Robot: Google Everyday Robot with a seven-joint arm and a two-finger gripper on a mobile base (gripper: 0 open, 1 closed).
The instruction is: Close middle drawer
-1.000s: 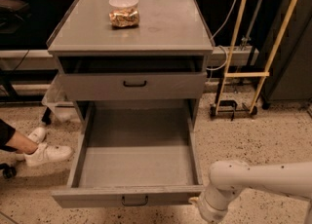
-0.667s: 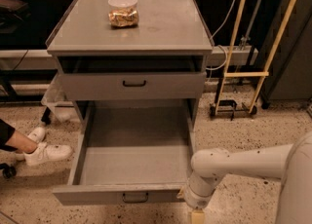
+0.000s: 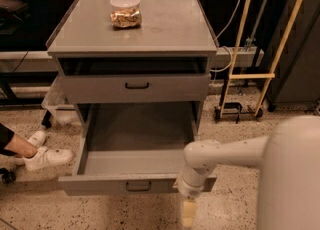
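The middle drawer [image 3: 100, 185] is a wide grey metal drawer with a small dark centre handle [image 3: 138, 187]. It stands pulled far out of the cabinet, and its inside [image 3: 135, 161] holds nothing I can see. My white arm reaches in from the right. My gripper [image 3: 188, 214] hangs pointing down just in front of the drawer's front panel, right of the handle, with the wrist against the panel's right part.
The top drawer [image 3: 135, 88] stands slightly out. A clear tub of snacks [image 3: 125, 11] sits on the cabinet top [image 3: 170, 29]. A person's foot in a white shoe [image 3: 45, 156] is on the floor at left. A yellow frame cart [image 3: 250, 76] stands at right.
My arm has swung left across the floor to the drawer's front panel. The drawer front now sits a little farther in than before.
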